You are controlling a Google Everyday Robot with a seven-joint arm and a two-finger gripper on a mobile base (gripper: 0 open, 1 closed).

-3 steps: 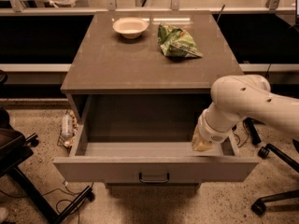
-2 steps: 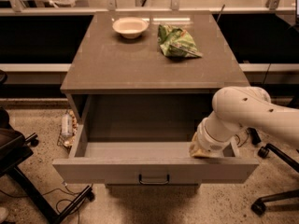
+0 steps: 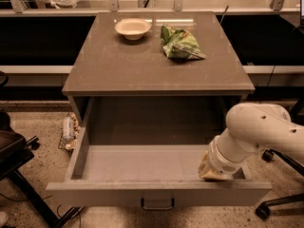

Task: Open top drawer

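The top drawer [image 3: 156, 192] stands pulled far out of the grey-beige cabinet, and its deep boxy inside shows bare. A small dark bar handle [image 3: 157, 204] sits low on the front panel. My white arm comes in from the right and bends down at the drawer's right front corner. The gripper [image 3: 212, 172] hangs just inside that corner, behind the front panel, mostly hidden by the wrist.
On the cabinet top [image 3: 118, 70] sit a white bowl [image 3: 133, 28] and a green snack bag [image 3: 179, 44]. A black chair base [image 3: 14, 175] is on the floor at left, another chair's wheels [image 3: 275, 203] at right. A small packet [image 3: 69, 129] lies on the floor left of the cabinet.
My arm has drifted slightly toward the drawer's front right corner and lower. The drawer is pulled further out.
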